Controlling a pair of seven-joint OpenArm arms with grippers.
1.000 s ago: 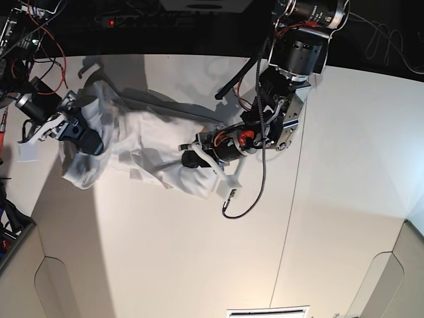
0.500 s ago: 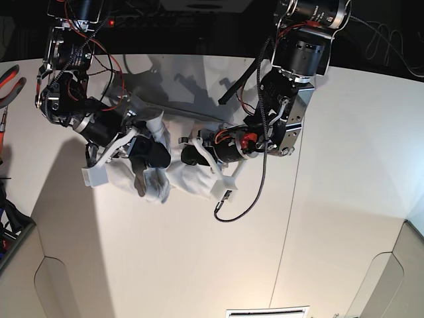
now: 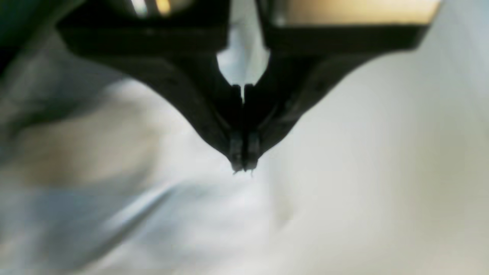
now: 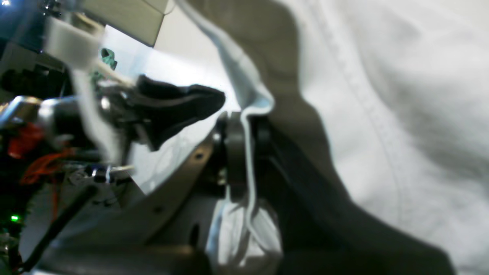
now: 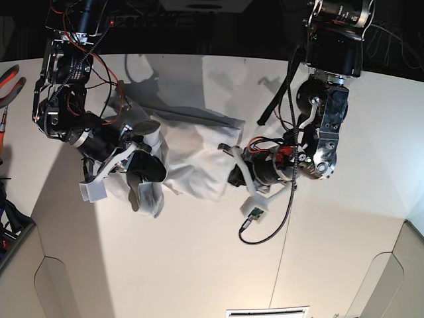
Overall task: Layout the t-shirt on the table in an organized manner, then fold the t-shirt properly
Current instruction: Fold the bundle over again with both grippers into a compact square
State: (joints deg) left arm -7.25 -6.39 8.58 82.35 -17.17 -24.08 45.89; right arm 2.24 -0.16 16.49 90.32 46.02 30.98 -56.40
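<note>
No readable text, labels, brands or numbers anywhere (both wrist views too blurred to tell)

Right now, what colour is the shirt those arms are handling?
Plain white, no pattern: the shirt shows best in the base view.

Red-handled pliers (image 5: 9,83) are lying at the left edge, and a white vent grille (image 5: 267,311) is showing at the bottom edge
</note>
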